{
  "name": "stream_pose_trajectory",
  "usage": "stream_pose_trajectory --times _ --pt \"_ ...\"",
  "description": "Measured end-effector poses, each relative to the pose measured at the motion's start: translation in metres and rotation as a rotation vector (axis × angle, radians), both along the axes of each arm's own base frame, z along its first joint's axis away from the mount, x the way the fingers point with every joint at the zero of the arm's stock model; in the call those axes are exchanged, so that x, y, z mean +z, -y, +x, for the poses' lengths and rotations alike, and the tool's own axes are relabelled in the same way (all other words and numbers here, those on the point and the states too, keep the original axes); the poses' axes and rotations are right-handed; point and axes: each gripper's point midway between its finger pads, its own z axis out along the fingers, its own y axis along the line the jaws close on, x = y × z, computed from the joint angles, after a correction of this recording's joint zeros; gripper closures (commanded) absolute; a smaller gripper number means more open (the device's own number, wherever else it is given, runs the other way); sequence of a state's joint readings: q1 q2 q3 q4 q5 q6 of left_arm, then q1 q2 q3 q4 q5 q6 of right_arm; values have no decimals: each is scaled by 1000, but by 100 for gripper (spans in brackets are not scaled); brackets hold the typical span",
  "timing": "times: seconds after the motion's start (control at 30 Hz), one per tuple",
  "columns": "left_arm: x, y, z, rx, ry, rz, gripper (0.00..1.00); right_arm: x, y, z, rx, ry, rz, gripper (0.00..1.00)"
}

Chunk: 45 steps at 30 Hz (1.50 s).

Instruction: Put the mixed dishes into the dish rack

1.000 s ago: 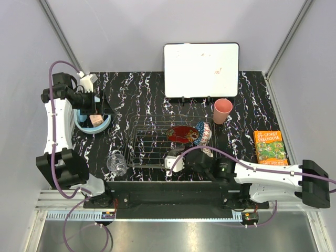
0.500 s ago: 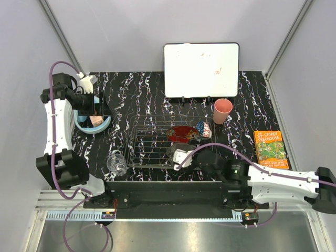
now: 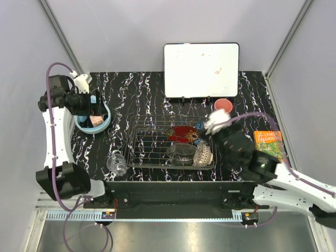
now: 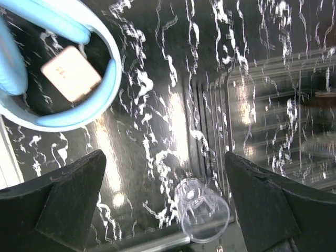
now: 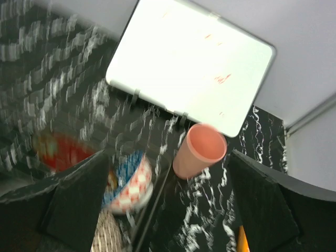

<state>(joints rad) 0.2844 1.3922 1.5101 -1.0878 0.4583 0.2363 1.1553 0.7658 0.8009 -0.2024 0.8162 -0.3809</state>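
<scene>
Pink cup (image 3: 222,103) half behind right arm (image 3: 239,152)

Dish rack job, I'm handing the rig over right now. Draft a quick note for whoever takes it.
Left pincer: open, empty, by the light blue ring.
Right pincer: open, empty, near the pink cup.
Done, in the dish rack: red bowl, blue patterned bowl, clear glass bowl, beige lattice bowl.
Left to load: pink cup and small clear glass, both on the table.
</scene>
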Motion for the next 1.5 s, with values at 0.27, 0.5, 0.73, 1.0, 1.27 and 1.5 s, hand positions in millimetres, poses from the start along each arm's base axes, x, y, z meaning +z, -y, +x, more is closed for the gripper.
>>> stream_pose_trajectory --times 0.27,0.5,0.73,1.0,1.27,1.5 --pt "-47 4 -9 60 -131 -90 1 139 36 37 -97 15 548 15" --pt "-16 5 -5 72 -27 -89 1 69 85 213 -478 -338 716 3" --pt "22 9 -29 84 170 -26 1 -96 129 224 -799 -898 836 1" --pt "47 13 -28 71 257 -24 7 -133 138 194 -899 -1042 858 1" --pt "27 17 -25 57 186 -4 1 -145 147 180 -970 -1036 828 21" --pt "-5 43 -30 -29 86 37 1 -166 154 169 -1047 -1055 800 50"
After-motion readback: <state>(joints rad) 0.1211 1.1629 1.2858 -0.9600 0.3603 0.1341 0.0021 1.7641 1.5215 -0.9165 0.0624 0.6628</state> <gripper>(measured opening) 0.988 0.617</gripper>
